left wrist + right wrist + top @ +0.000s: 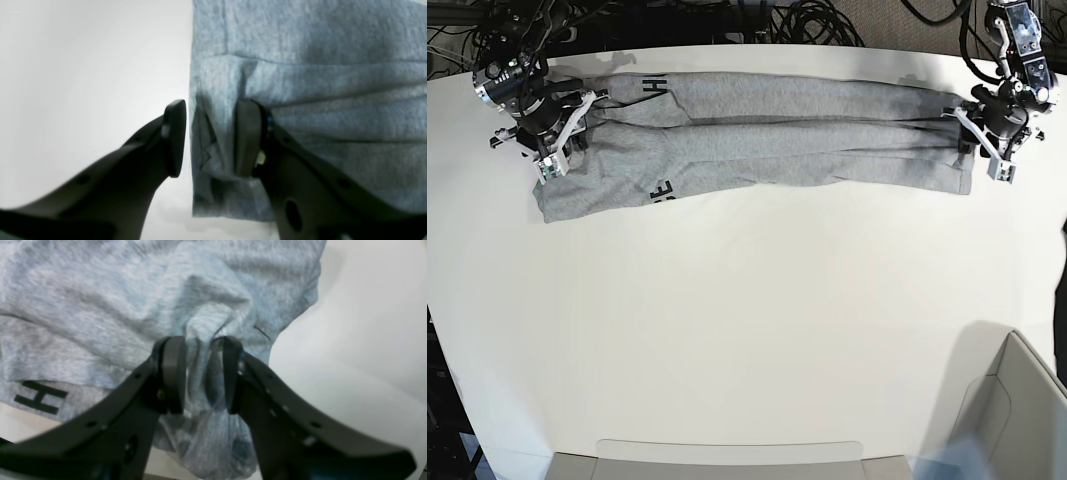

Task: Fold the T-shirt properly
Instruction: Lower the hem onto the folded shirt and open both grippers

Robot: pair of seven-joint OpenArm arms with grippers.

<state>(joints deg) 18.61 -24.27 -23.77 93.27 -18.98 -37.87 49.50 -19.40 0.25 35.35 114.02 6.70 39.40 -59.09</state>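
Note:
The heather-grey T-shirt [777, 135] lies as a long folded band across the far side of the white table [747, 320], with black lettering [659, 88] near its left end. My right gripper [552, 150] is at that left end. In the right wrist view it [201, 373] is part open over a bunched fold of the T-shirt [100, 300], beside a black letter H [40, 396]. My left gripper [980, 140] is at the right end. In the left wrist view it [210, 136] straddles the T-shirt's [333, 66] edge, jaws apart; one finger [175, 136] hangs over bare table, the other over puckered cloth.
A grey box [1017, 420] stands at the near right corner. A flat grey tray edge [727, 460] runs along the near side. Black cables [777, 20] lie behind the table's far edge.

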